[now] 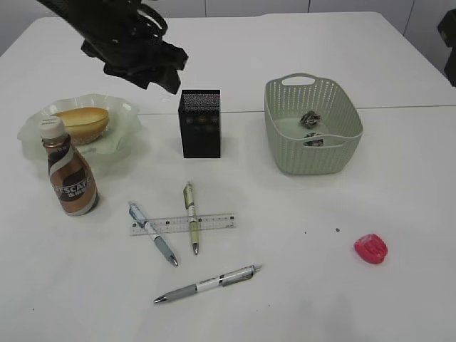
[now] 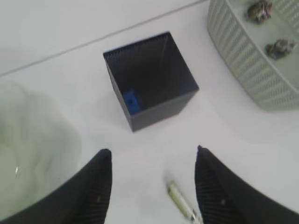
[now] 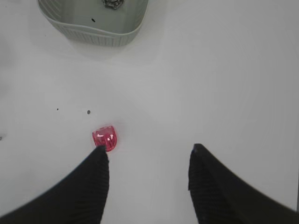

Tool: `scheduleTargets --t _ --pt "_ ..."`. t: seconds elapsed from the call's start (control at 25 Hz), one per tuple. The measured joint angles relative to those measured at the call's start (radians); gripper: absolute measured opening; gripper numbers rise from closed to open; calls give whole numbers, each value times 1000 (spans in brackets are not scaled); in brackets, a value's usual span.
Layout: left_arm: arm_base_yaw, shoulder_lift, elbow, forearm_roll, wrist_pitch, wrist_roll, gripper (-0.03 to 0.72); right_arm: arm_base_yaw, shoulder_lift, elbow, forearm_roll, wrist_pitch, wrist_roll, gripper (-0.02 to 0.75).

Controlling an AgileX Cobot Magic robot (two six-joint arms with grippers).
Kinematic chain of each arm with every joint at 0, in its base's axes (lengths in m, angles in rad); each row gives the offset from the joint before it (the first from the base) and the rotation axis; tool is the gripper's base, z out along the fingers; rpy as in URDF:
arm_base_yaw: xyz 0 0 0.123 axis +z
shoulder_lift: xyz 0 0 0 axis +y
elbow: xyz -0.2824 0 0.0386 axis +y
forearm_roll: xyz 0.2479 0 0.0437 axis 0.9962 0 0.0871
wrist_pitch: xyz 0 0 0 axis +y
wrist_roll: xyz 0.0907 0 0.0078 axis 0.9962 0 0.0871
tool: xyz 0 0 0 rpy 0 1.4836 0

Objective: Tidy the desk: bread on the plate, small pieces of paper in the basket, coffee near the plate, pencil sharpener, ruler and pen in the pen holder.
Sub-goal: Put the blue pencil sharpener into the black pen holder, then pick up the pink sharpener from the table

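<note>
The bread [image 1: 82, 122] lies on the pale green plate [image 1: 122, 107] at the left. The coffee bottle [image 1: 69, 171] stands upright just in front of the plate. The black pen holder [image 1: 200, 122] stands mid-table; the left wrist view shows a small blue thing [image 2: 131, 100] inside it [image 2: 149, 79]. Three pens [image 1: 153, 234] [image 1: 191, 217] [image 1: 210, 283] and the clear ruler [image 1: 214, 222] lie in front of it. The pink pencil sharpener [image 1: 371, 249] lies at the front right. My left gripper [image 2: 153, 150] is open and empty above the table before the holder. My right gripper [image 3: 147, 148] is open and empty, with the sharpener [image 3: 105, 138] at its left fingertip.
The green basket [image 1: 313, 146] stands right of the holder with two crumpled paper pieces [image 1: 310, 119] inside. It also shows in the left wrist view [image 2: 243, 65] and the right wrist view [image 3: 93, 32]. My left arm [image 1: 135, 50] hangs above the table's back left.
</note>
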Motion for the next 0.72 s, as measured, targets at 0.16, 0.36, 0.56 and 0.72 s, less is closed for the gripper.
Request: scheduleTargets --t 0.16,0.36,0.56,0.72 --pt "0 -19 -75 27 294 0 416 0 0 0 17 0 0 405" --pt "0 -24 -96 33 474 0 414 0 0 0 90 0 5 405" --pt "0 -58 -96 -2 488 0 414 0 0 13 128 0 5 405" --pt "0 -149 -96 -26 492 0 414 0 0 79 137 -4 5 405"
